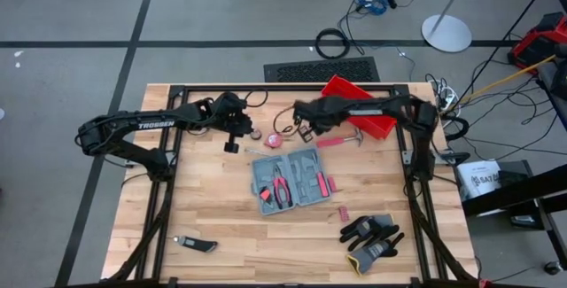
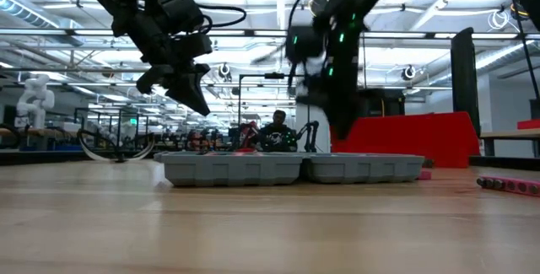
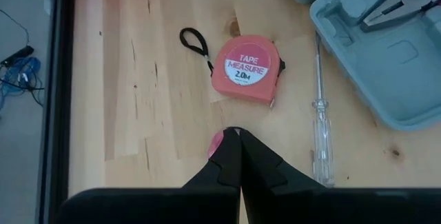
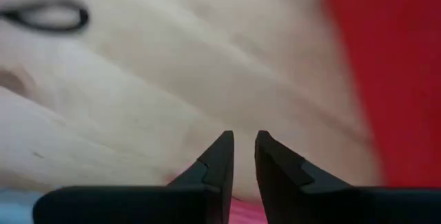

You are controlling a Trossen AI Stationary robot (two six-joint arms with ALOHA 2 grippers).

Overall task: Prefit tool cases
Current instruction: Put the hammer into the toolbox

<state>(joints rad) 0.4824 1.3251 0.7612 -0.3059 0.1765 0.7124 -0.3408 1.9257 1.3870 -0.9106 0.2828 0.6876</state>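
The grey-blue tool case point(image 1: 292, 180) lies open and flat on the middle of the table, with red-handled pliers point(image 1: 282, 190) and other tools in its slots. The low view shows both of its halves point(image 2: 291, 169) resting on the wood. My left gripper point(image 3: 238, 138) is shut and hangs above the table point(image 2: 198, 101), far-left of the case, over bare wood near a pink tape measure point(image 3: 246, 70). My right gripper point(image 4: 244, 148) hovers near the far edge beside the red bin point(image 4: 400, 79). Its fingers are a narrow gap apart with nothing between them.
A clear-handled screwdriver point(image 3: 320, 134) lies between the tape measure and the case. A hammer point(image 1: 341, 140) lies near the red bin point(image 1: 359, 102). Gloves point(image 1: 372, 239) and a small red thing point(image 1: 344, 213) lie near right, a utility knife point(image 1: 199, 245) near left.
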